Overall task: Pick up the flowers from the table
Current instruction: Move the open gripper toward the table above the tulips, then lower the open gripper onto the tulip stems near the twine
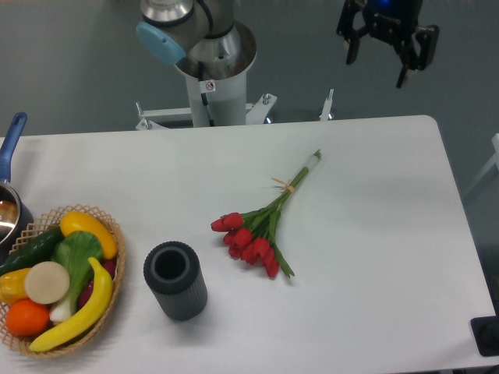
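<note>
At the upper right of the frame the black two-finger gripper (378,68) hangs above the far edge of the table (374,265), its fingers spread apart and holding nothing. Its upper part is cut off by the top of the frame. The flowers (261,230), a bunch of red tulips, lie flat on the white table well below and to the left of the gripper, near the centre of the frame. Their red heads point toward the lower left and their green stems run up toward the upper right, with a thin band around the stems. A dark cylindrical cup (175,280) stands to the left of the tulip heads. At the lower left sits a wicker basket (58,284) of fruit and vegetables, partly cut off by the frame. A pot with a blue handle (11,191) is mostly out of view at the left edge. The robot's base (210,74) carries a small sticker, too small to read.
</note>
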